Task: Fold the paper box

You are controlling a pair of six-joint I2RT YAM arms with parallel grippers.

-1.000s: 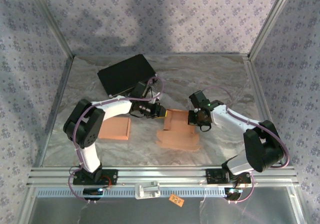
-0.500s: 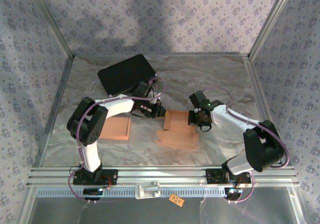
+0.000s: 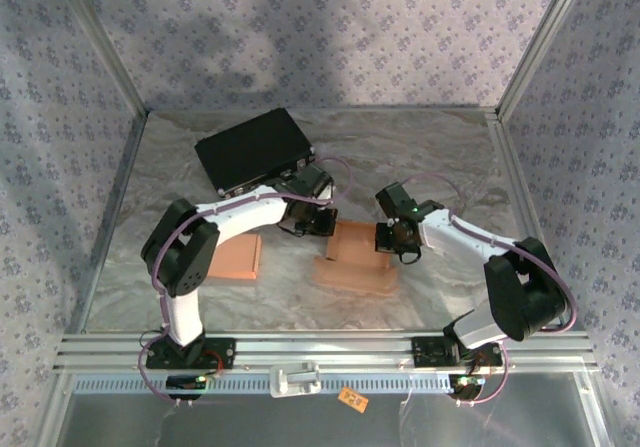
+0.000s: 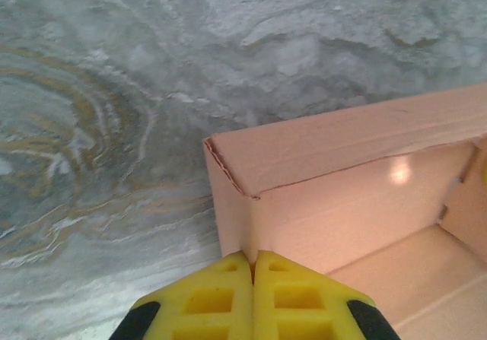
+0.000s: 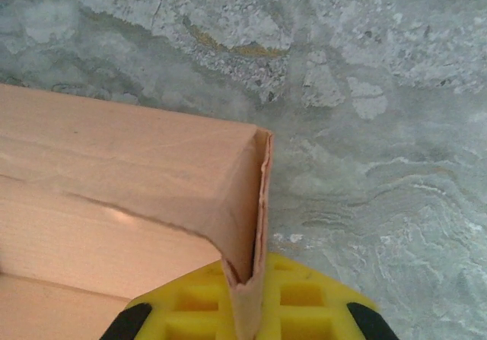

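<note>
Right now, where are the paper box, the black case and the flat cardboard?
paper box (image 3: 355,277): top view, its near flap.
black case (image 3: 252,150): top view, middle of top.
flat cardboard (image 3: 238,259): top view, its middle.

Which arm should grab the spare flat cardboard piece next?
Probably left. The flat cardboard piece lies beside its arm; the right gripper is at the box, clamped on its right wall.

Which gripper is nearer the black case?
Left. The left gripper is just in front of the black case, at the left wall of the paper box; the right gripper grips its right wall, farther away.
</note>
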